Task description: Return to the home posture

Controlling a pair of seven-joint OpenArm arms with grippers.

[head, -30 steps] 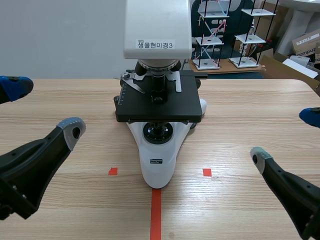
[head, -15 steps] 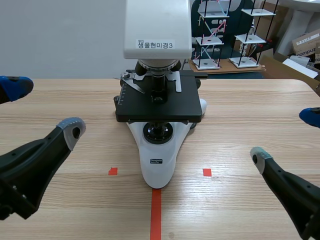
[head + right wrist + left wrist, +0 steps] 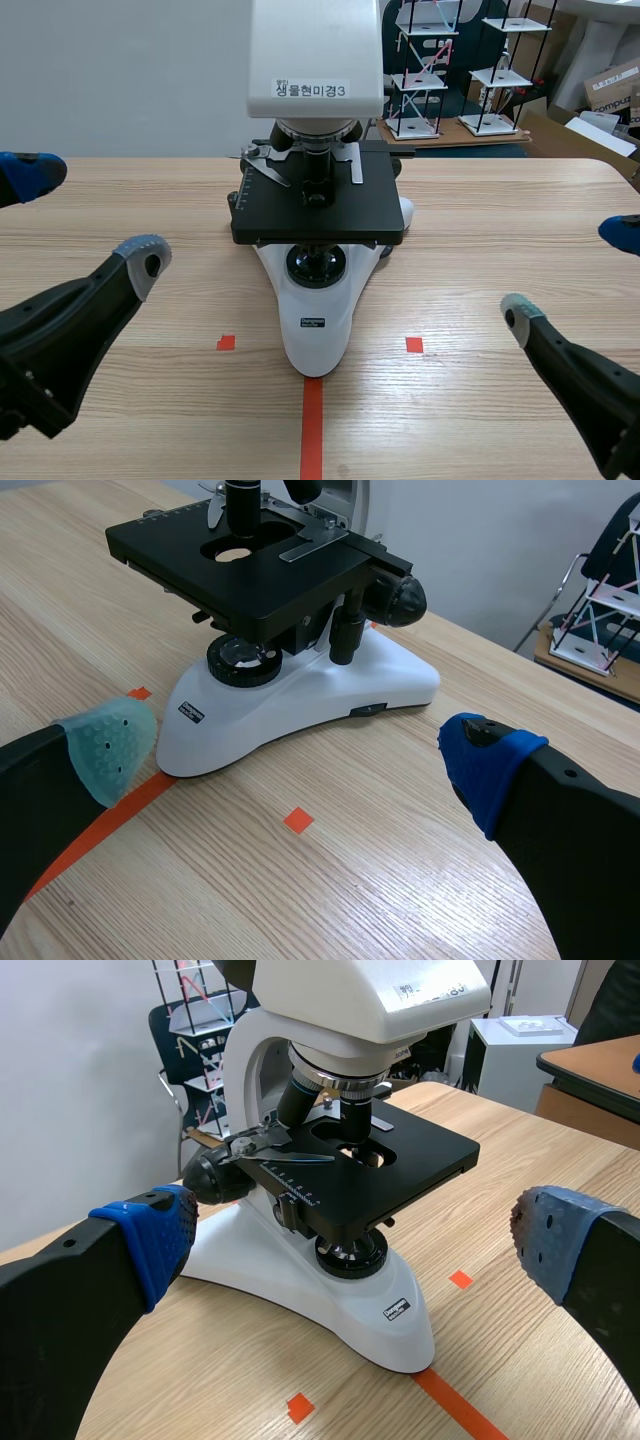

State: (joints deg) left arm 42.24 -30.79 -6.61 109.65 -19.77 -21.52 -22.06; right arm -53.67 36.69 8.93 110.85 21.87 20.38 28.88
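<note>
A white microscope with a black stage stands at the table's middle, on the end of the orange-red tape line. My left gripper hovers low at the left, open and holding nothing. Low at the right, my right gripper is open too, with nothing in it. In the left wrist view the microscope stands ahead of the left gripper, framed by its spread fingers. The right wrist view shows the microscope ahead of the right gripper, apart from both pads.
The wooden table carries two small orange-red squares beside the microscope's base. Behind the table's far edge stand wire racks, and cardboard boxes lie at the far right. A white wall fills the back left.
</note>
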